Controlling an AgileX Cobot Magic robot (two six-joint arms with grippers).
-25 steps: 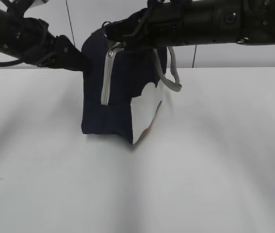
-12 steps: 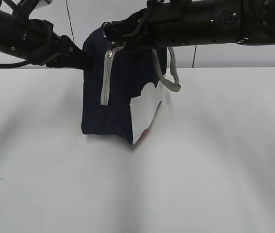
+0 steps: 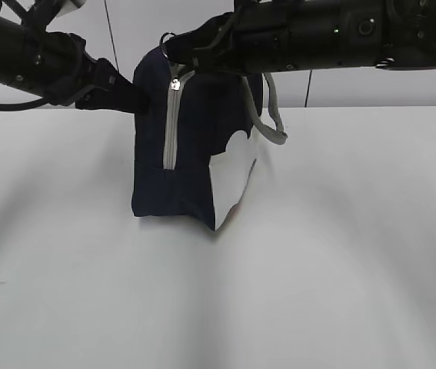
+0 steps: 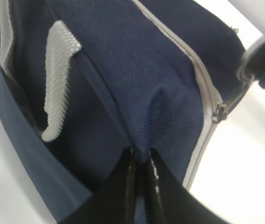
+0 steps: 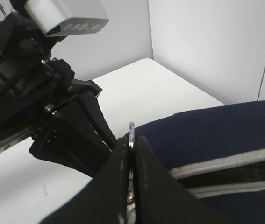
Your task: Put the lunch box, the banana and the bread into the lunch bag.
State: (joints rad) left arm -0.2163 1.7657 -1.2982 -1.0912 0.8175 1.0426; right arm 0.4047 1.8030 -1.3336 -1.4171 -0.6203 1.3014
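Lunch bag [image 3: 187, 154] upright on the table [image 3: 341, 254]: my left gripper [image 4: 140, 161] pinches its fabric, right gripper [image 5: 131, 144] clamps the ring pull [image 5: 131, 133].

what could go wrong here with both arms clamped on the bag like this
1. The left gripper pinches only a small fold of the lunch bag fabric; if it slips, the bag could tip or drag once the zipper is pulled.
2. The right gripper holds the thin ring pull edge-on, so it could twist free.
3. The zipper bends over the corner, where the slider may jam.
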